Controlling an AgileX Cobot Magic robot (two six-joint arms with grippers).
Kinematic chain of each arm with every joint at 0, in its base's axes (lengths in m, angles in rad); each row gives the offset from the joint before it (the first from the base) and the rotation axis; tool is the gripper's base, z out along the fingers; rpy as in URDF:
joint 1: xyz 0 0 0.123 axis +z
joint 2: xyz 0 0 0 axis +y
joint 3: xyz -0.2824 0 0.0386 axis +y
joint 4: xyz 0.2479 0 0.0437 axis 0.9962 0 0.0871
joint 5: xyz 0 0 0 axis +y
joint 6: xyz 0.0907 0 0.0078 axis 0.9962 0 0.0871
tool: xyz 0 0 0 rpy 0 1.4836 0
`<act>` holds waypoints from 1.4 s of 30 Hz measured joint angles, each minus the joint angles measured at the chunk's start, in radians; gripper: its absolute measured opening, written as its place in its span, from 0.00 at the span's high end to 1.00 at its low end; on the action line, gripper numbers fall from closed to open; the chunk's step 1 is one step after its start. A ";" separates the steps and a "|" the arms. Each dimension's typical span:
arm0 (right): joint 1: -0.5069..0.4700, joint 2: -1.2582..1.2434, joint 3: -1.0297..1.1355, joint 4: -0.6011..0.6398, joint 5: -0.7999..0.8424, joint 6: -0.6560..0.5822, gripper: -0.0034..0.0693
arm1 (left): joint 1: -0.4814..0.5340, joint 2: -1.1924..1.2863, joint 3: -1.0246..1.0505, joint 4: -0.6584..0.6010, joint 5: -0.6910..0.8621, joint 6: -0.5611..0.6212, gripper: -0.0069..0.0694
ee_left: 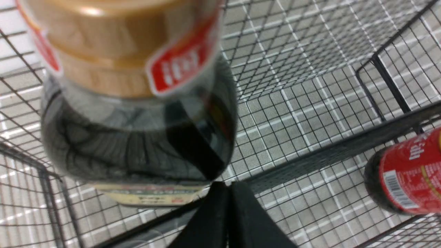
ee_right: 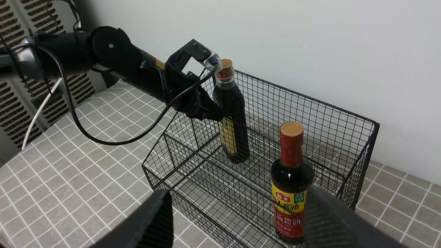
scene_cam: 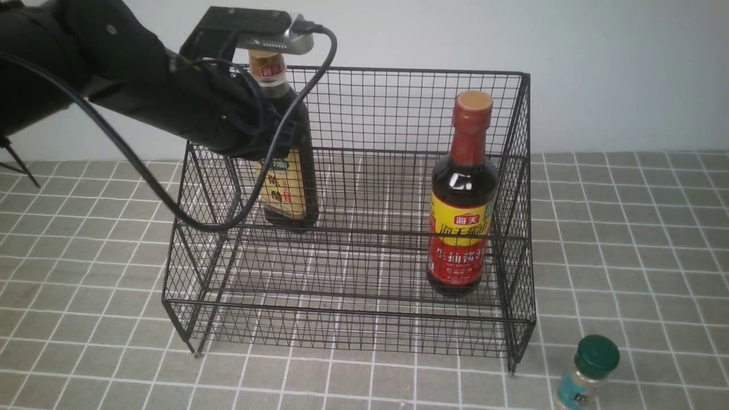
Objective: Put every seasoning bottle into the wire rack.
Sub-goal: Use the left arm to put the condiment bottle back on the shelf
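The black wire rack [scene_cam: 353, 311] stands against the wall. On its upper tier the gold-capped dark bottle [scene_cam: 287, 188] stands upright, with the tips of my shut left gripper [scene_cam: 285, 134] against its shoulder and nothing between them. In the left wrist view the closed fingers [ee_left: 213, 213] meet just below the bottle [ee_left: 137, 131]. The red-necked bottle [scene_cam: 461, 228] stands upright at the rack's right on the lower tier. The green-capped shaker [scene_cam: 589, 370] stands on the table outside the rack's front right corner. My right gripper [ee_right: 237, 199] hangs open and empty in front of the rack [ee_right: 310, 98].
The left arm's black cable [scene_cam: 171, 205] loops down across the rack's left side. A white wall [scene_cam: 598, 74] runs close behind the rack. Grey tiled tabletop [scene_cam: 638, 228] lies on both sides. A vented panel [ee_right: 20, 113] stands off the table's left.
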 joint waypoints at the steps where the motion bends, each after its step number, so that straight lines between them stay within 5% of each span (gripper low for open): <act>1: 0.000 0.000 0.000 0.000 0.000 0.000 0.32 | 0.000 0.004 0.000 -0.004 -0.005 0.000 0.92; 31: 0.000 0.000 0.000 0.001 0.000 0.000 0.32 | -0.002 0.032 -0.001 -0.080 -0.249 0.011 0.92; 42: 0.000 0.000 0.000 0.005 0.016 0.002 0.32 | -0.001 -0.050 -0.001 0.013 -0.099 0.003 0.92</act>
